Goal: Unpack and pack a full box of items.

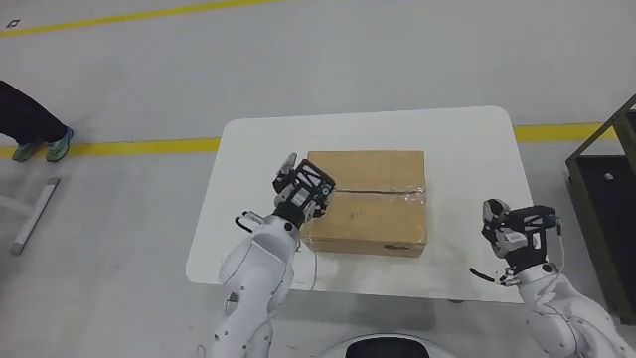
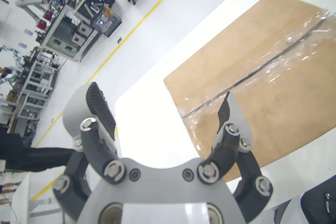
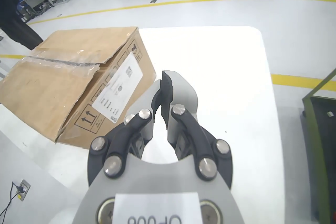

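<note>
Top view: stiff, probably heavy box, best grasped by its opposite sides, beside spread-fingered left gripper; right gripper has fingers together.

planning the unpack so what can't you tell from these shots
- Contents of the box: tape holds it shut, every view.
- Label print: too small, right wrist view.
- Whether the left hand touches the box: in the top view the hand covers that edge.

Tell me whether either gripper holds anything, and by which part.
Nothing is held. The left gripper is open at the taped end of the box; the right gripper is shut, empty.
</note>
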Available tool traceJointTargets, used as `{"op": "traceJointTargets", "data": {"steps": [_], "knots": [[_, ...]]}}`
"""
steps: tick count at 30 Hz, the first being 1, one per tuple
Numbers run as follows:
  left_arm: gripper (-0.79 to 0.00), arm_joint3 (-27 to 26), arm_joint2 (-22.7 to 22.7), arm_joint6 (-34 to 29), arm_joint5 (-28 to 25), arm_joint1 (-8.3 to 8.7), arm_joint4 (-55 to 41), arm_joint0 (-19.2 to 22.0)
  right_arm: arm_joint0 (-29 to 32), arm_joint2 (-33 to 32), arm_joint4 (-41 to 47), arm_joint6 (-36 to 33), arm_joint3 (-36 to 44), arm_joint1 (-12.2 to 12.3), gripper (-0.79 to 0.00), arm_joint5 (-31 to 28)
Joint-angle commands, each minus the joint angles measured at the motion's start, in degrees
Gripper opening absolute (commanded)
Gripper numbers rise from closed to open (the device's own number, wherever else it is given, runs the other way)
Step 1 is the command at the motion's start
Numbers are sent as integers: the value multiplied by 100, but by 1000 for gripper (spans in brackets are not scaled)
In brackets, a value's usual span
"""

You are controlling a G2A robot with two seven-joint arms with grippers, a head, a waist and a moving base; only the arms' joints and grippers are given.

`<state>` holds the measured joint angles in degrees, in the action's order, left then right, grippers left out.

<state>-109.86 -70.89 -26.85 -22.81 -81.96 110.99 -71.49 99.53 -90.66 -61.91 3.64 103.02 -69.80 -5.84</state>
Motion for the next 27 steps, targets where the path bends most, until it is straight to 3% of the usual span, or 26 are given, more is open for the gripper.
{"op": "traceJointTargets", "data": {"steps": [1, 8, 21, 27], "knots": [[0, -1, 302, -21, -184, -22, -14, 188, 129, -168, 47, -13, 117, 10, -785, -11], [0, 175, 1069, -16, -413, -100, -107, 503, 489, -469, 82, -4, 364, 20, -785, -5], [0, 175, 1069, -16, -413, -100, -107, 503, 700, -548, 0, 99, 549, 14, -785, 4], [0, 296, 1096, 147, -126, -126, -260, 619, 650, -483, -87, 72, 518, 4, -785, -12]]}}
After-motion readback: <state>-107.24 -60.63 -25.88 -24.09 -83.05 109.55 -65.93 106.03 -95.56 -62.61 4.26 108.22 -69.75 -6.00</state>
